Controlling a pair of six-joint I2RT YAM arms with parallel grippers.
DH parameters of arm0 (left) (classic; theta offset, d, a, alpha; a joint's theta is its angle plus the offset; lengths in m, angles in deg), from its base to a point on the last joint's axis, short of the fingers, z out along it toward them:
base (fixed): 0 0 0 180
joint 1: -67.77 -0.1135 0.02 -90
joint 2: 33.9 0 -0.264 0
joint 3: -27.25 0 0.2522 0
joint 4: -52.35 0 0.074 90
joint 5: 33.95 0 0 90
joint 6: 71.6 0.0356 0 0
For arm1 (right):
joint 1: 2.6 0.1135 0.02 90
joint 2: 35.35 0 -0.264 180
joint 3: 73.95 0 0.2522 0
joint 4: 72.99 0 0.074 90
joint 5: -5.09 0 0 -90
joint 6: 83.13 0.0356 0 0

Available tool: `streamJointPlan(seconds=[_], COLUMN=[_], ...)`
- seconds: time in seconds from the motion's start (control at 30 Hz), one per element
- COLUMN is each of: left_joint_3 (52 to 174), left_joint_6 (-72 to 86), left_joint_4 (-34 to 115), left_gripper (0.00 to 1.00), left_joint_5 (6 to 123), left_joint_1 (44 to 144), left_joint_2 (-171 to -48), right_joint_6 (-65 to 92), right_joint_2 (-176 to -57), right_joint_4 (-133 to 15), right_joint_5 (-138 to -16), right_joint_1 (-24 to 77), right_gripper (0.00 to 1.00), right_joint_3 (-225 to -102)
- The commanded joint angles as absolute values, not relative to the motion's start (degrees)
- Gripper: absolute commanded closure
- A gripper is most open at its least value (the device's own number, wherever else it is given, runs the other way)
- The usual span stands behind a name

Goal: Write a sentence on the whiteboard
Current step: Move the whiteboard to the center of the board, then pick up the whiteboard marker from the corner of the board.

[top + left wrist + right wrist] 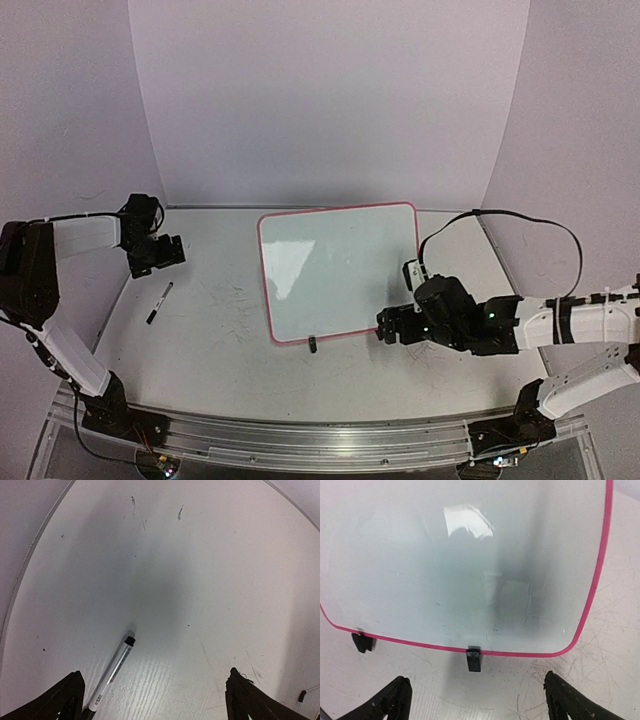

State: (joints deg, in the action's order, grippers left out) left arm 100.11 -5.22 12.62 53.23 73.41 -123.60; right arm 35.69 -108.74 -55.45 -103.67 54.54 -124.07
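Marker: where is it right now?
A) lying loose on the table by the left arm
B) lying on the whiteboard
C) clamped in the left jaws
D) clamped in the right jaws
A: the marker lies flat on the table, and the left gripper above it has its jaws wide open, touching nothing.

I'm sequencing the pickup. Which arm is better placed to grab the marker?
Left. The left gripper, open, hangs close over the marker on the left of the table. The right gripper, also open, faces the whiteboard at its near edge, across the table from the marker.
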Motion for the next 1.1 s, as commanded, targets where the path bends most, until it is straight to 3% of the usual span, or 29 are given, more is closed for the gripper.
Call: streamJointPlan(seconds=[0.0, 0.17, 0.27, 0.33, 0.5, 0.8, 1.07], left_joint_3=[106.23, 104.7, 102.46, 101.65, 100.86, 100.36, 100.79], left_joint_6=[-1.07, 0.33, 0.91, 1.16, 2.11, 3.01, 3.18], left_joint_4=[7.8, 6.17, 6.39, 6.63, 6.75, 6.72, 6.63], left_gripper=[0.01, 0.08, 0.15, 0.22, 0.42, 0.62, 0.8], left_joint_5=[51.71, 49.82, 48.63, 47.38, 46.37, 46.46, 48.32], left_joint_1=[72.44, 71.64, 70.98, 70.94, 70.9, 70.93, 71.03], left_joint_2=[-130.79, -134.93, -135.16, -135.32, -136.92, -139.05, -138.06], right_joint_6=[33.26, 31.51, 27.62, 24.24, 17.78, 18.57, 14.6], right_joint_2=[-102.25, -99.07, -97.88, -97.83, -98.88, -87.88, -91.47], right_joint_4=[-54.31, -54.39, -54.9, -55.41, -55.61, -68.1, -62.45], right_joint_5=[-105.55, -104.58, -103.06, -101.29, -99.27, -102.29, -103.21], right_joint_1=[54.13, 53.48, 53.55, 53.49, 53.47, 53.49, 53.47], right_gripper=[0.02, 0.02, 0.07, 0.02, 0.02, 0.02, 0.02], right_joint_3=[-125.59, -128.01, -130.0, -131.3, -134.74, -128.26, -131.96])
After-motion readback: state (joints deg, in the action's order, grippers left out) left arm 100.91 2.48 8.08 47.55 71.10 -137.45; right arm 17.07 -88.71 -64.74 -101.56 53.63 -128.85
